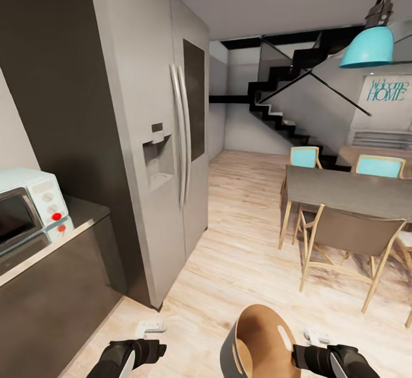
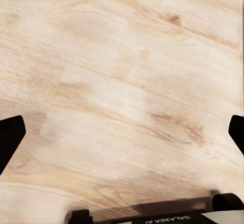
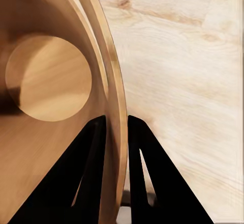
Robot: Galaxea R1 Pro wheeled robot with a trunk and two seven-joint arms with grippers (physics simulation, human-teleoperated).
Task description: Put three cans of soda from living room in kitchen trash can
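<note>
I am in the kitchen, and the three can of soda are out of view. The tash can point(image 1: 260, 341) hangs tilted low in front of me, grey outside and tan inside, with a handle cut-out near its rim. My right gripper point(image 1: 298, 356) is shut on its rim. In the right wrist view the two black fingers point(image 3: 91, 168) pinch the wall of the tash can point(image 3: 48, 81), whose round bottom looks bare. My left gripper point(image 1: 157, 348) is low at the left. In the left wrist view that gripper point(image 2: 122, 135) stands wide open over bare wood floor.
A tall steel fridge point(image 1: 166, 154) stands close ahead on the left. Beside it a dark counter point(image 1: 74, 226) carries a white microwave point(image 1: 26, 206). A dining table point(image 1: 343, 189) with chairs point(image 1: 349, 237) is at the right. Black stairs point(image 1: 286, 97) and a turquoise pendant lamp point(image 1: 369, 46) lie beyond.
</note>
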